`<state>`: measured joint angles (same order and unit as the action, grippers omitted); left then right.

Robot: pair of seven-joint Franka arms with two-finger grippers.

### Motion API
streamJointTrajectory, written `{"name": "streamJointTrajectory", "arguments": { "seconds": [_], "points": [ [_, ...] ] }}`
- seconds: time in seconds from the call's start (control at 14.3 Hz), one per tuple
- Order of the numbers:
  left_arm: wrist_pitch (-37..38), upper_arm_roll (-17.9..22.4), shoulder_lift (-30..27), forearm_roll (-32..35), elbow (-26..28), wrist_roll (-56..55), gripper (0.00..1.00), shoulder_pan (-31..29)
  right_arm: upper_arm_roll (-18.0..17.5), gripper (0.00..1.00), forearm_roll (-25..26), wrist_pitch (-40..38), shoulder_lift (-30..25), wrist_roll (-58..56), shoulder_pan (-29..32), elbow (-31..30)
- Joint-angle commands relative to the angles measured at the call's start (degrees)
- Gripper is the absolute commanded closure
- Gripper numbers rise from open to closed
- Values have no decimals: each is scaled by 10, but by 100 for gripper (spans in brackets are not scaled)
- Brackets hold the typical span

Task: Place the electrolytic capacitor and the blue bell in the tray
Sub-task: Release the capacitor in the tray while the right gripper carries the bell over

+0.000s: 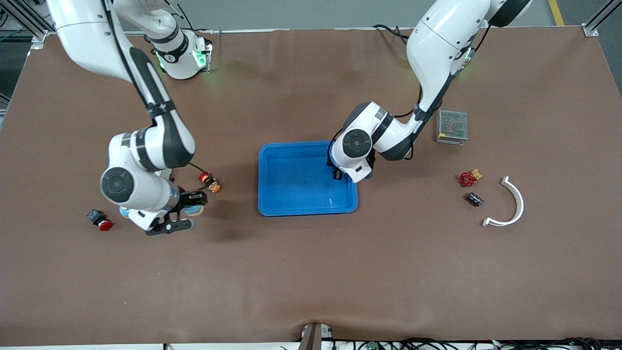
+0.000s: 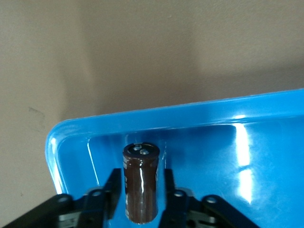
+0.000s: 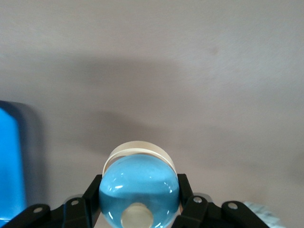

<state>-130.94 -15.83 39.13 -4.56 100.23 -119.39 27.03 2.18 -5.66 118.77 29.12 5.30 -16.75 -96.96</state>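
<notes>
The bright-blue tray [image 1: 301,189] sits mid-table. My left gripper [image 1: 338,173] hangs low inside its corner toward the left arm's end. In the left wrist view [image 2: 141,190] its fingers stand open on either side of the dark brown electrolytic capacitor [image 2: 140,185], with slim gaps of tray floor [image 2: 204,161] showing between them. My right gripper [image 1: 187,211] is well above the table toward the right arm's end and is shut on the blue bell [image 1: 194,210]. In the right wrist view [image 3: 138,199] both fingers press the bell's glossy dome [image 3: 137,185]; the tray's edge [image 3: 9,161] shows off to one side.
A red push button [image 1: 100,220] and an orange-red indicator lamp [image 1: 210,182] lie near the right gripper. Toward the left arm's end are a metal mesh box [image 1: 452,127], a red valve handle [image 1: 467,179], a small dark cylinder [image 1: 475,199] and a white curved piece [image 1: 512,204].
</notes>
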Motion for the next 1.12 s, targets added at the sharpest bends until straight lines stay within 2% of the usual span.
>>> {"name": "streamJointTrajectory", "arguments": {
  "seconds": [0.0,0.21,0.49,0.77,1.05],
  "points": [
    [3,7,-6,6,-9,-1,0,-4,4,49,-6,-9,-13,103,-43,-4],
    [27,11,-32,31,-35,-1,0,-20,5,49,-5,-10,-19,209,-95,-4],
    [130,9,-39,59,-105,64,0,-77,5,49,-4,-4,-18,335,-172,-4],
    [216,9,-68,60,-104,220,0,-146,5,49,-2,7,-15,390,-216,-8],
    [236,9,-81,115,-69,348,0,-211,5,49,-4,61,-13,396,-231,-34]
  ]
}}
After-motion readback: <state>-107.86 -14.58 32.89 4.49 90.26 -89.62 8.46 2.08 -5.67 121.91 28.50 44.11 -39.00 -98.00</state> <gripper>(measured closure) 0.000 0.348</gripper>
